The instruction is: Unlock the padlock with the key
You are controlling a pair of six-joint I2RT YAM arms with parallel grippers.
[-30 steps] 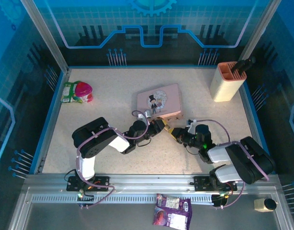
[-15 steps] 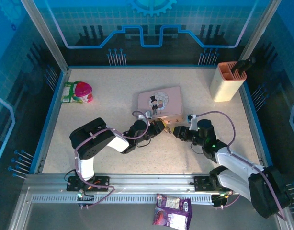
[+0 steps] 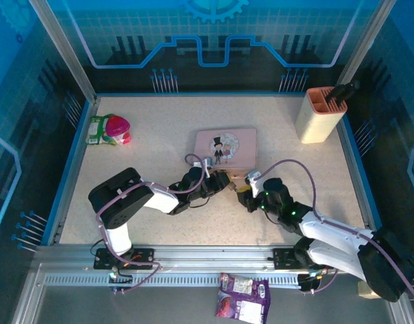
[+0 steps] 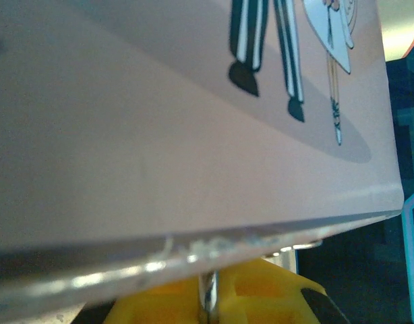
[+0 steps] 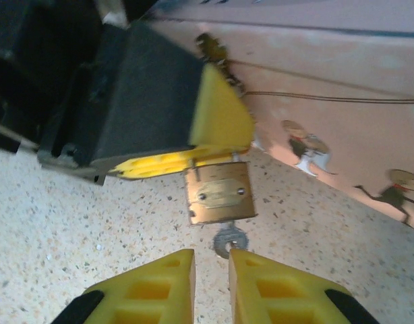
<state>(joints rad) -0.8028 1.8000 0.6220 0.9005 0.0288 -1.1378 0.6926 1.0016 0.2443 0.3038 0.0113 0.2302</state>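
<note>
While clamping the padlock [image 5: 218, 192] by its top in the left gripper [image 5: 217, 152] beside the pink tin [image 5: 342, 74], lining up the right gripper [image 5: 211, 256], narrowly parted and empty, under the key [image 5: 228, 239] seemingly seated in the lock, next likely needing pinching and turning.

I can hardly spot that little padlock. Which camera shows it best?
Right wrist view: the padlock sits close, brass face on, the key at its base. In the top view it is a speck beside the pink tin; the left wrist catches a silvery sliver, perhaps its shackle.
</note>
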